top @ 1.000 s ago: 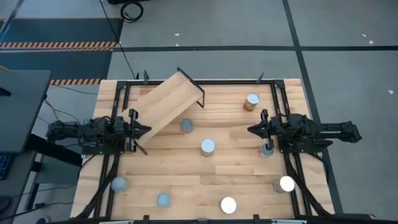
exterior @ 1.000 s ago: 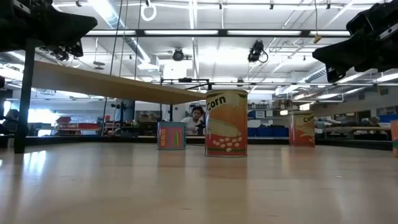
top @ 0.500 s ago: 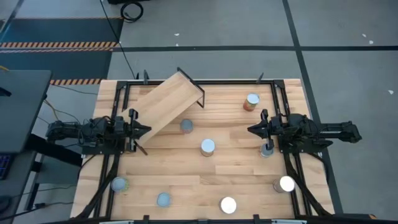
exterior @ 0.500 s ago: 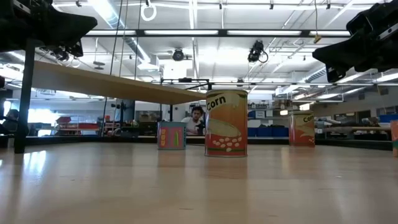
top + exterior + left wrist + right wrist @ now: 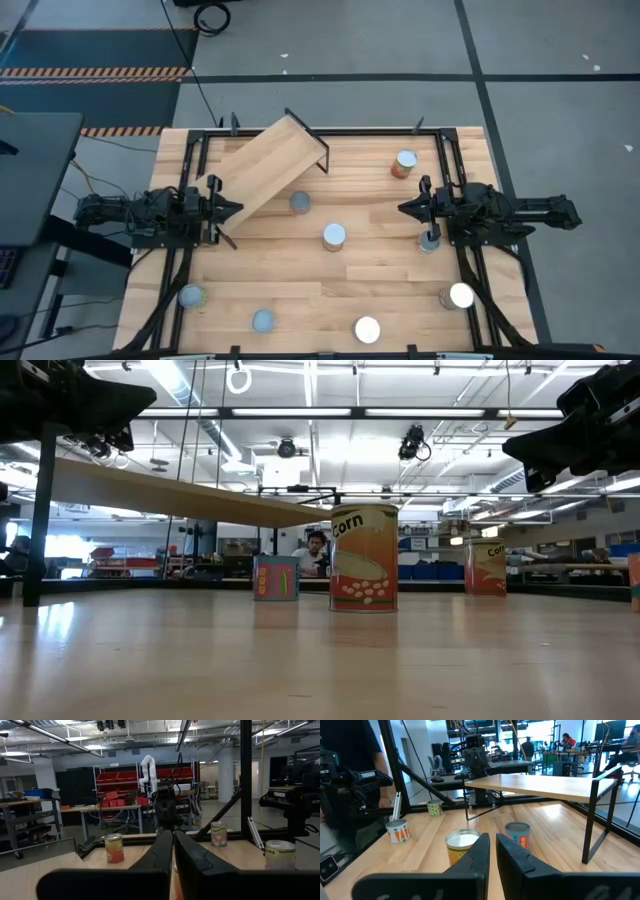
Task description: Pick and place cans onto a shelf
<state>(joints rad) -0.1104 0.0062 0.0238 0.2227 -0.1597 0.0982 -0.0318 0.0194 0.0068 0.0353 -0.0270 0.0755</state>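
The shelf [image 5: 262,168], a light-wood plank on black bracket legs, stands askew at the table's far left; it also shows in the right wrist view [image 5: 540,785]. Several cans stand upright on the tabletop, among them one at the middle [image 5: 334,237], one close by the shelf [image 5: 299,203] and one at the far right [image 5: 405,163]. My left gripper [image 5: 238,208] is shut and empty above the table, beside the shelf's near end. My right gripper [image 5: 402,208] is shut and empty at the right, pointing toward the middle can [image 5: 462,845].
More cans stand along the near edge [image 5: 262,321] [image 5: 367,330] [image 5: 459,296] and the near left [image 5: 191,296]; one stands [image 5: 429,240] right beside my right arm. Black rails [image 5: 190,160] frame the table. The middle can and the one close by the shelf stand between the arms.
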